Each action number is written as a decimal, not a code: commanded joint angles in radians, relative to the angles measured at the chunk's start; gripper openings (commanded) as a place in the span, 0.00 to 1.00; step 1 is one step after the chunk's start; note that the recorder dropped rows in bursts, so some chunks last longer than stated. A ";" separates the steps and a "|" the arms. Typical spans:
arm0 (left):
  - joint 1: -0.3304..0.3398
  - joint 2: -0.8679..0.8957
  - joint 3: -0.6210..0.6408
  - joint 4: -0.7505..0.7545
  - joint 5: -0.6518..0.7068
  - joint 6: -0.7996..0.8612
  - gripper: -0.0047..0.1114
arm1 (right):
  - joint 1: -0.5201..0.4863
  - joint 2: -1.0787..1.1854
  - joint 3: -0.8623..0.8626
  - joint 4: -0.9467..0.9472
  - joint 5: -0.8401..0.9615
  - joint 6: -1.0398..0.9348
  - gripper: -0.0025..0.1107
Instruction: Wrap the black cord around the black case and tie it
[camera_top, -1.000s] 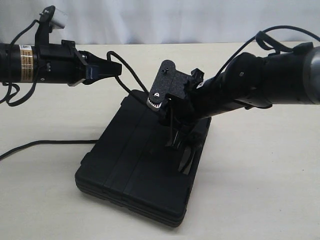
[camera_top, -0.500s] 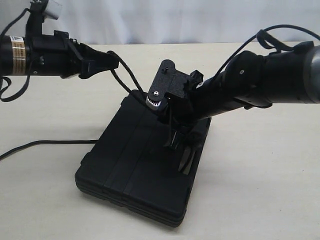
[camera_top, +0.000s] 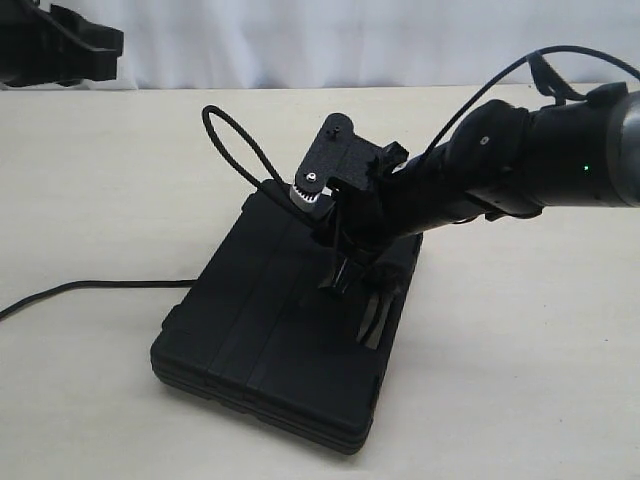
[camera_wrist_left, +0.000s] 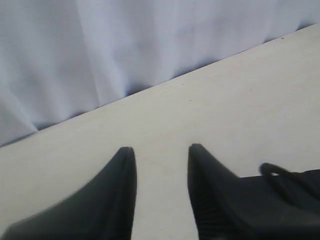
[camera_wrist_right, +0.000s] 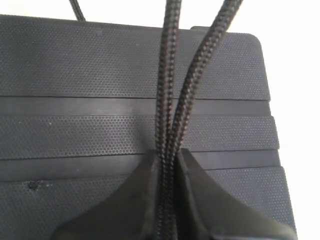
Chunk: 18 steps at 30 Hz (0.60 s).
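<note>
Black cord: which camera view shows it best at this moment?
The right wrist view. Two braided strands of the black cord cross the black case lid and are pinched in the right gripper. The exterior view shows a thin loop beyond the case; the left wrist view, a dark loop at its edge, unidentifiable.

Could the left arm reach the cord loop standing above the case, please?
Probably yes: the black cord loops up clear on its side, the left end effector is open and empty, and the right end effector pinches the strands over the black case.
</note>
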 joint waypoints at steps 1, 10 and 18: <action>0.003 -0.013 -0.005 0.003 0.125 0.321 0.23 | 0.000 -0.004 -0.003 0.005 -0.005 0.005 0.06; -0.012 0.053 -0.019 -0.294 0.951 1.072 0.04 | 0.000 -0.004 -0.003 0.005 -0.041 0.005 0.06; 0.059 0.217 -0.072 -1.664 1.208 2.472 0.04 | 0.000 -0.004 -0.003 0.005 -0.031 0.005 0.06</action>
